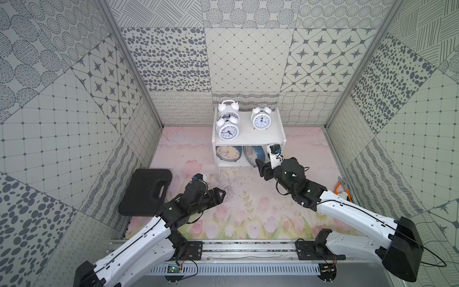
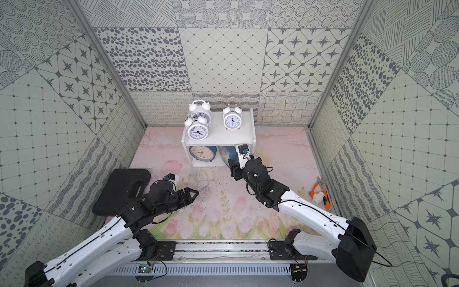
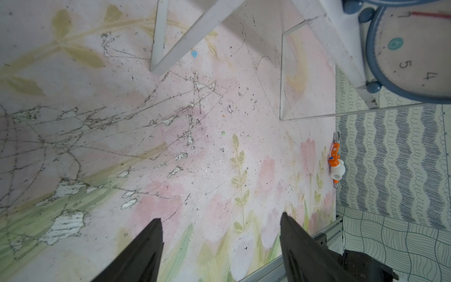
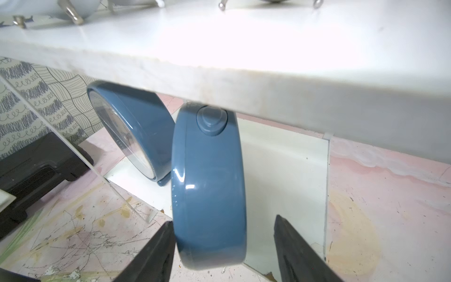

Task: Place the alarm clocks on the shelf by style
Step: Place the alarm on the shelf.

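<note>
The right gripper [image 4: 223,219] is hovering spread wide around the round shiny blue clock [image 4: 210,185], which is standing edge-on on the small white shelf's [image 4: 244,61] lower board. The left gripper [image 3: 220,217], spread and empty, is farther off.

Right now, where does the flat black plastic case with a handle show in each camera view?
Both top views: black case on the floor, left of the white two-tier shelf.
Left wrist: not in it.
Right wrist: left of the two blue round clocks.
Shared landmark: the shelf.
</note>
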{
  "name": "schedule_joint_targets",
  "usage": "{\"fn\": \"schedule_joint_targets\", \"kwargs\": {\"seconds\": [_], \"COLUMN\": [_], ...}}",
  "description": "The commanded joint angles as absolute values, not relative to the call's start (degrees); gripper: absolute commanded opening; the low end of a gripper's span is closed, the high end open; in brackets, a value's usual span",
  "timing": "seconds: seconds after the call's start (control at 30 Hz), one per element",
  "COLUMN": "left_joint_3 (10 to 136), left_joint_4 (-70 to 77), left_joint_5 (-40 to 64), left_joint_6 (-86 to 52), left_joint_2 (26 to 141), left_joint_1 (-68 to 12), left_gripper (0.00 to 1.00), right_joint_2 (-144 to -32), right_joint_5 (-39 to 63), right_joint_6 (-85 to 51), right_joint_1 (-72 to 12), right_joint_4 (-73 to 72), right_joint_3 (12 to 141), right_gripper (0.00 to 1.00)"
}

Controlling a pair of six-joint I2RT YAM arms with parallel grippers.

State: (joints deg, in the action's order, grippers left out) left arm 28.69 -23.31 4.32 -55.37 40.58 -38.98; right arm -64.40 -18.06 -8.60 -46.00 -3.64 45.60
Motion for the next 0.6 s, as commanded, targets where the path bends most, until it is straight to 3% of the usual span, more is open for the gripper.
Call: {"fn": "schedule_joint_targets", "kwargs": {"seconds": [0.0, 0.23, 0.57], "left_joint_3": [28.4, 28.5, 28.4], "left_joint_4": [-20.1, -20.3, -20.8], "left_joint_5": [4.6, 4.8, 4.3], "left_joint_6": [-54.5, -54.6, -54.5], "left_joint_2": [40.7, 40.1, 39.3], "left_joint_1": [-38.9, -38.8, -38.7], "left_gripper": [0.78, 0.78, 0.80], "right_joint_2": [-63.2, -63.1, -61.7], "right_joint_5": [-19.8, -24.5, -25.7], "right_joint_6": [-9.8, -10.9, -11.0], "right_joint_1": [-46.0, -46.1, -46.6], "right_joint_4": [-4.3, -2.2, -0.7], "right_joint_3": [44.6, 45.3, 46.0], "right_gripper": [0.69, 0.64, 0.64]}}
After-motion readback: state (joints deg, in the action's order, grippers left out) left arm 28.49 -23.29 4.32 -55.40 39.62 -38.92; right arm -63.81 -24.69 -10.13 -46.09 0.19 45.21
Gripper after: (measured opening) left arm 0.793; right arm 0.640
